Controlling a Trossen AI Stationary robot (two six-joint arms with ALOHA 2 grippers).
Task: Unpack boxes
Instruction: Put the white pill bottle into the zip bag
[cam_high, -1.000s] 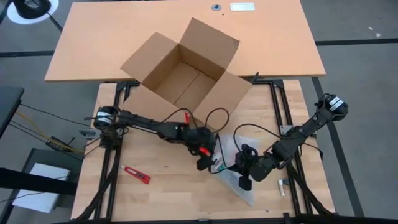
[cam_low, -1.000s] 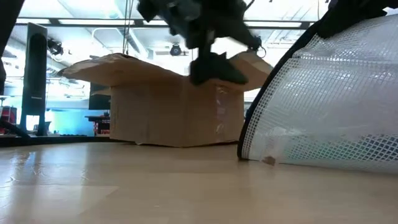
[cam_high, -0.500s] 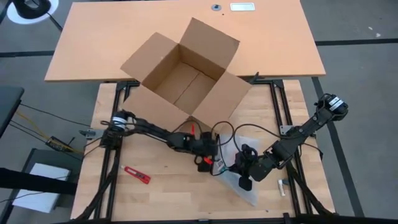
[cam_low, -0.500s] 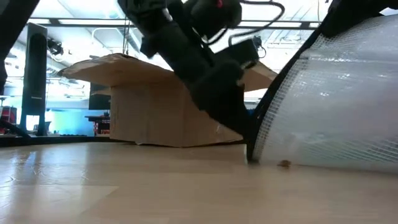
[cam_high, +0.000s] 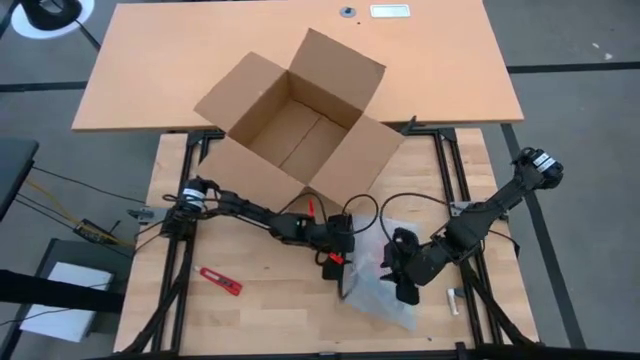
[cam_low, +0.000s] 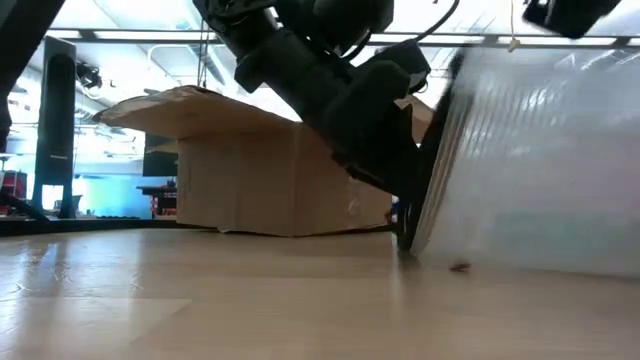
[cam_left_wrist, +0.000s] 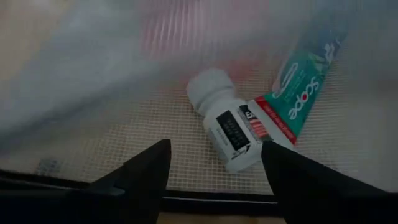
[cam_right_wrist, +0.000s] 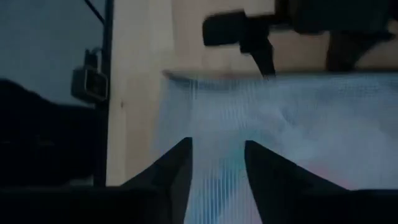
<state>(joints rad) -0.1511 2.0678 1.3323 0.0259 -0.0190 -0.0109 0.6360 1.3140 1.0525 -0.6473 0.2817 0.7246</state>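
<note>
A red tool (cam_high: 219, 281) lies near the table's (cam_high: 260, 320) left front. To its right a clear mesh bag (cam_high: 385, 290) lies on the wood; a white bottle (cam_left_wrist: 225, 121) and a green tube (cam_left_wrist: 305, 93) show through it. The right gripper (cam_high: 404, 281) sits over the bag, fingers (cam_right_wrist: 171, 168) parted, holding nothing. The left gripper (cam_high: 343, 268) is at the bag's left edge, fingers (cam_left_wrist: 146, 168) wide. Farther back stands the box (cam_high: 296, 118), flaps open.

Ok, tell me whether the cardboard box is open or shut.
Open. In the high view the cardboard box has all four flaps spread outward, and its bare inside floor shows.
</note>
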